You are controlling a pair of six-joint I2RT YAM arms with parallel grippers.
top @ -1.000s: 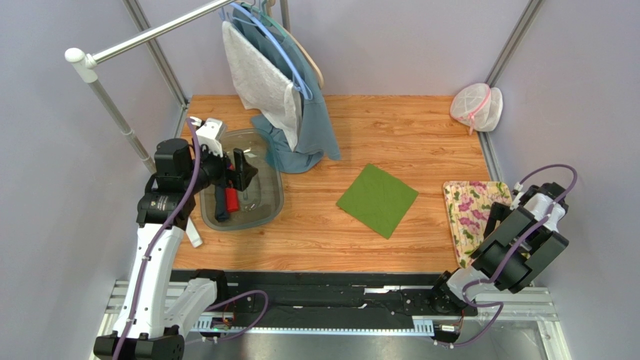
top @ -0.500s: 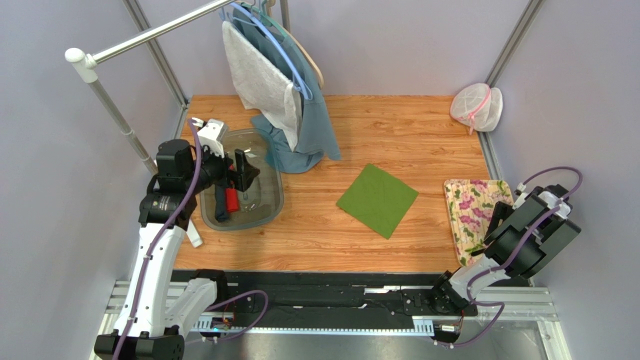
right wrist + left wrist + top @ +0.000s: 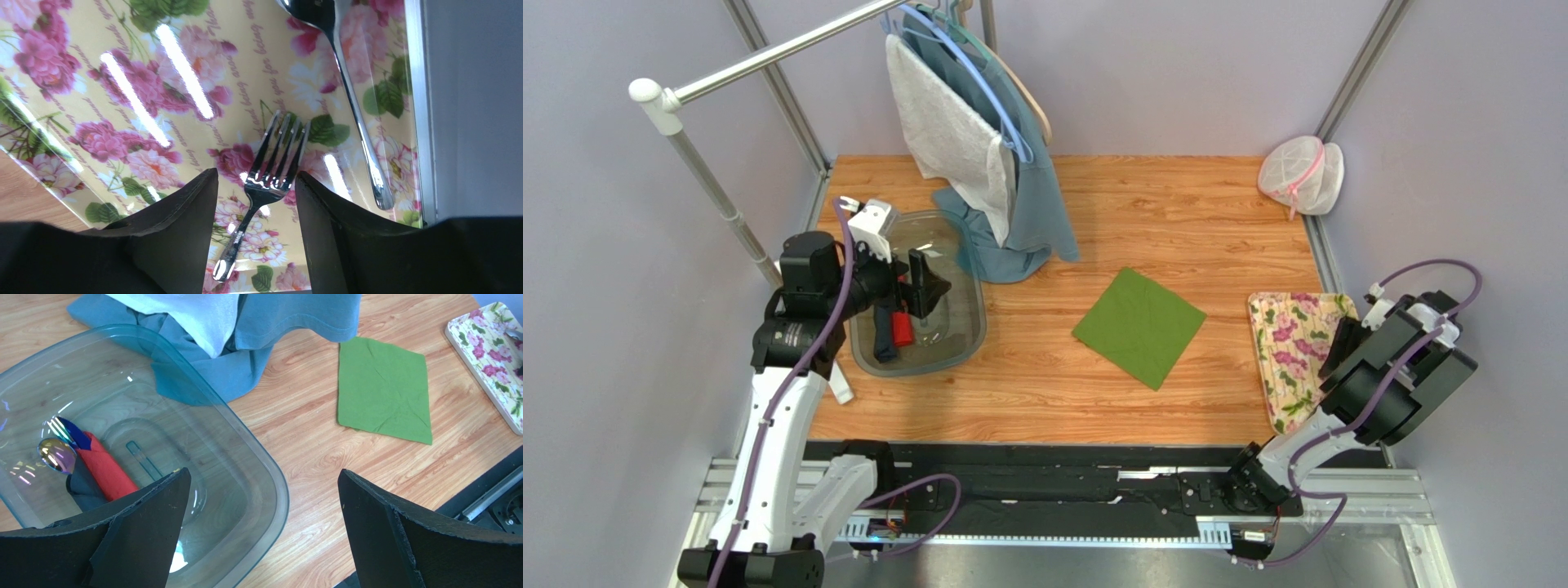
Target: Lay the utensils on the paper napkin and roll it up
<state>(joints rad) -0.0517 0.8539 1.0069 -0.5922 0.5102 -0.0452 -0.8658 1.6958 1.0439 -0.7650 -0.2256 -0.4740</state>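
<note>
The green paper napkin [image 3: 1139,326] lies flat and bare on the wooden table, right of centre; it also shows in the left wrist view [image 3: 383,389]. A steel fork [image 3: 270,177] and a steel spoon [image 3: 353,104] lie on the flowered tray [image 3: 1290,343]. My right gripper [image 3: 256,177] hangs low over that tray with its jaws partly apart on either side of the fork's neck, a gap on each side. My left gripper [image 3: 264,478] is open wide above the clear plastic tub [image 3: 202,410], holding nothing.
Inside the tub lie a red roll [image 3: 101,468], a dark blue roll and an iridescent spoon [image 3: 55,454]. A teal garment [image 3: 1014,233] hangs from the rail [image 3: 768,55] down to the table beside the tub. A mesh bag [image 3: 1302,175] sits at the far right corner.
My right arm has shifted a little over the tray and its jaws have narrowed around the fork. The left arm has barely moved.
</note>
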